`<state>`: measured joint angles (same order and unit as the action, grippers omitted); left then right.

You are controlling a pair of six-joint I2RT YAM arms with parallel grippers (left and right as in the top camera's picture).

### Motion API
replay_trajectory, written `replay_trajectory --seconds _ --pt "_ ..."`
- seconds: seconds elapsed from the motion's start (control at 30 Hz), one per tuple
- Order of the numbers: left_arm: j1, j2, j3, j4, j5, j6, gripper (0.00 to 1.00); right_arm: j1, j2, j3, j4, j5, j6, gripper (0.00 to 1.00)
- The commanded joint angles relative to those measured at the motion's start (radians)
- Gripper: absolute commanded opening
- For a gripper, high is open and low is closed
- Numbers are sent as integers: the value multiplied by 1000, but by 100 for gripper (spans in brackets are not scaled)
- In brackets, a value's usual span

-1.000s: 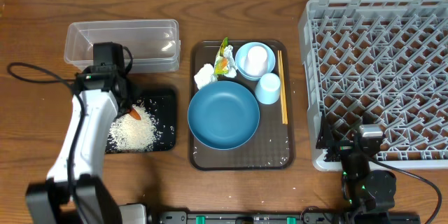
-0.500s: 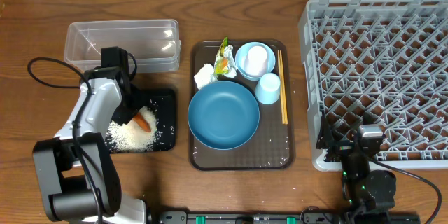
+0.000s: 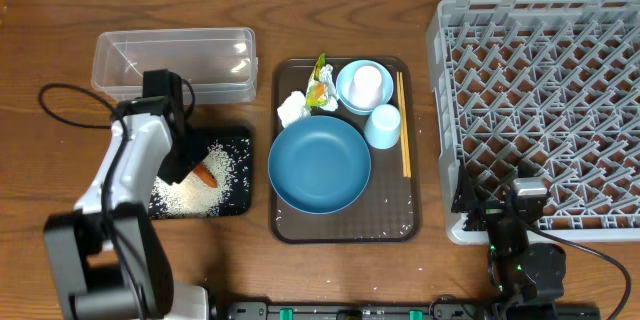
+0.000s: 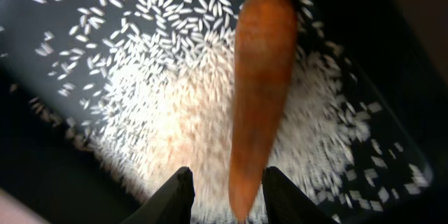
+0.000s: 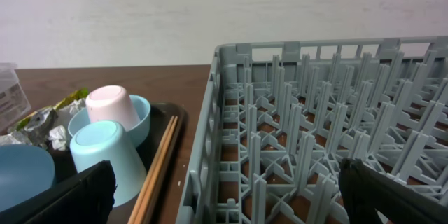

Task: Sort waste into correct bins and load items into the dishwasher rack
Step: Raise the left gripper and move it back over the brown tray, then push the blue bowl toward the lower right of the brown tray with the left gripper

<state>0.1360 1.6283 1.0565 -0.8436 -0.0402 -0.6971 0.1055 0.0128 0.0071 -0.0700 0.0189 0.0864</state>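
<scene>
The left end effector [image 4: 228,175] stood slightly open, fingers either side of the carrot [image 4: 255,77], which lay on rice [image 4: 161,112] in the black tray [image 3: 240,202]. The right end effector [image 5: 227,196] gaped wide by the rack [image 5: 315,112] on the wooden table [image 3: 50,20].

You look straight down on a brown wooden table [image 3: 50,20] with the grain running side to side. Four things lie directly on it. At the back left sits a clear tub [image 3: 110,60], long side across. Just in front of it, near but apart, lies a black tray [image 3: 243,175]. In the middle, a brown tray [image 3: 345,232] with rounded corners lies lengthwise, between the black tray and a large grey rack [image 3: 540,90]. The rack fills the right side and runs past the picture's edge. A thin black cable [image 3: 60,95] loops over the bare wood at far left.
</scene>
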Motion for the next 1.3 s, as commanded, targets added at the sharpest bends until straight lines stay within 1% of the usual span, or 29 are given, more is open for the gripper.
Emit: replay_trajectory --seconds 0.0,0.07,0.1,0.13,0.17,0.23,0.37,0.43,0.6,0.63,0.7,0.77,0.87,0.93,1.07,1.2,1.27 --pt "5 -146 52 -28 7 34 35 25 0 -2 -4 0 -13 99" --pt "3 -228 52 -40 11 34 37 25 0 -2 -4 0 -13 99" --pt "3 -275 52 -47 15 34 40 25 0 -2 -4 0 -13 99" --pt "2 -316 52 -53 27 34 43 25 0 -2 -4 0 -13 99" --pt "2 -359 52 -57 47 34 49 25 0 -2 -4 0 -13 99" --pt "2 -433 52 -58 119 34 58 25 0 -2 -4 0 -13 99" --pt "0 -521 52 -61 259 35 59 25 0 -2 -4 0 -13 99" --pt "-19 -537 52 -61 296 70 59 25 0 -2 -4 0 -13 99" --pt "-127 -513 43 -39 286 184 58 25 0 -2 -4 0 -13 99" --pt "-156 -497 39 -29 270 206 56 25 0 -2 -4 0 -13 99" --pt "-209 -457 30 -10 226 219 46 25 0 -2 -4 0 -13 99" --pt "-259 -405 24 4 202 219 34 25 0 -2 -4 0 -13 99" --pt "-331 -305 24 31 201 218 19 25 0 -2 -4 0 -13 99" --pt "-378 -236 24 51 202 218 6 25 0 -2 -4 0 -13 99" --pt "-488 -115 24 84 205 218 6 25 0 -2 -4 0 -13 99" --pt "-600 -35 24 117 203 218 6 25 0 -2 -4 0 -13 99" --pt "-652 -6 24 137 179 213 6 25 0 -2 -4 0 -13 99"
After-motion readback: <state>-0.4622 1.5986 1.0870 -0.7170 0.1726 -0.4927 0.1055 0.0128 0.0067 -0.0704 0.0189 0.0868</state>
